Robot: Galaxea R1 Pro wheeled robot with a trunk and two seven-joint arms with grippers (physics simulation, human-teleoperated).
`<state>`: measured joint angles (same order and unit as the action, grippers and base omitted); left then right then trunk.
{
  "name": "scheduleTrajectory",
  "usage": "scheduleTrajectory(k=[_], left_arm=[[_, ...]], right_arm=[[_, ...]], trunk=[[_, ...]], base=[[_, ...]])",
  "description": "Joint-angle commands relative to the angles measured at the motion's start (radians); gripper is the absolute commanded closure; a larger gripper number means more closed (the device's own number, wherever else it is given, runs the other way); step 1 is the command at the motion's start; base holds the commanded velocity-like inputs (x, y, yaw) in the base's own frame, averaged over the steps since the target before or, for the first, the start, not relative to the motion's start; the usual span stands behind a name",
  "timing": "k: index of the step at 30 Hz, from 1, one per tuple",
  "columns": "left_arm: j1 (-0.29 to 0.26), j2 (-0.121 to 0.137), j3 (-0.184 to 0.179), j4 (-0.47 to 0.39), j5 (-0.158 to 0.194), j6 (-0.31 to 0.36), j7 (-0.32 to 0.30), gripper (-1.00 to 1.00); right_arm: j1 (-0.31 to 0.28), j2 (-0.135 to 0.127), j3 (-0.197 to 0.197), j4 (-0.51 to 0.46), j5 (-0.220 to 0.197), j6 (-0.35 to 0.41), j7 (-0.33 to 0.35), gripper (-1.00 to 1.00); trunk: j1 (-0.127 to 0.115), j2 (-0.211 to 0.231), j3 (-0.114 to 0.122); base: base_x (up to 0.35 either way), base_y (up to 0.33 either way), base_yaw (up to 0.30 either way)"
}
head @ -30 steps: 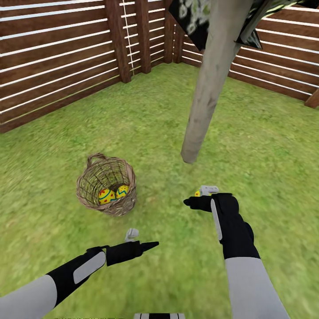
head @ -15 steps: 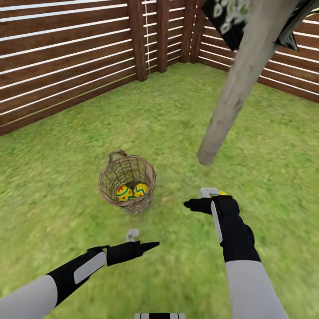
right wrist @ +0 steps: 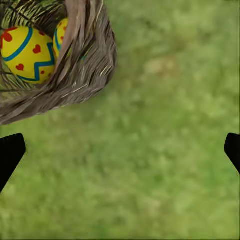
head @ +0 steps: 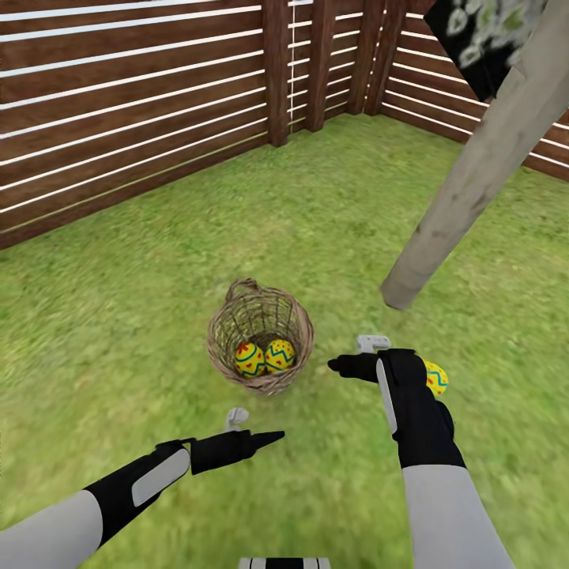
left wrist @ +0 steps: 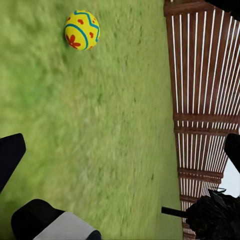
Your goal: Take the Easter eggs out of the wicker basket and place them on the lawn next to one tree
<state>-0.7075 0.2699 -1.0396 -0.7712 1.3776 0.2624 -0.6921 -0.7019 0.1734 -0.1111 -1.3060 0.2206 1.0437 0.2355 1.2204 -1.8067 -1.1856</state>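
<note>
Grass everywhere, a patchy green lawn (head: 158, 300) boxed in by a brown slat fence (head: 118, 103) that meets in a corner behind the wicker basket (head: 261, 336). So one of the three Easter eggs is already out: it sits on the grass just beside the right forearm, near the foot of the pale tree trunk (head: 466, 197), and I think it's the same egg (head: 435, 378) the left wrist camera picks up lying free on the turf. The other two eggs (head: 264, 357) are down in the basket, touching each other. I'd call this one third done, with the second pick coming up. Right gripper (head: 371, 345) hangs over bare grass just beside the basket, jaws spread wide and holding nothing; left gripper (head: 235, 416) hovers nearer the robot than the basket, also apart and empty as far as I can tell. Next move probably means getting a gripper above the rim and reaching straight down, since the wicker wall and its loop handle are what's in the way. Trunk leans close by, so the carry is short.
</note>
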Motion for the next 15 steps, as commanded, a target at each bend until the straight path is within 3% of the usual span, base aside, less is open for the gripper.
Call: scheduleTrajectory(k=[1,7,15], left_arm=[[-0.001,0.000,-0.003,0.000,0.011,0.008,-0.001,-1.00],[-0.001,-0.001,-0.003,0.000,0.011,0.013,-0.001,-1.00],[-0.001,-0.002,-0.003,-0.001,0.009,0.014,-0.002,-1.00]], right_arm=[[-0.001,0.001,-0.002,-0.001,0.010,0.003,0.010,-1.00],[-0.001,0.001,-0.002,-0.001,0.010,0.003,0.010,-1.00],[-0.001,0.001,-0.002,-0.001,0.009,0.003,0.010,-1.00]], trunk=[[0.000,0.000,0.000],[0.000,0.000,0.005],[0.000,0.000,0.013]], base=[[0.047,0.043,-0.028],[0.008,0.060,-0.148],[0.065,0.262,-0.187]])
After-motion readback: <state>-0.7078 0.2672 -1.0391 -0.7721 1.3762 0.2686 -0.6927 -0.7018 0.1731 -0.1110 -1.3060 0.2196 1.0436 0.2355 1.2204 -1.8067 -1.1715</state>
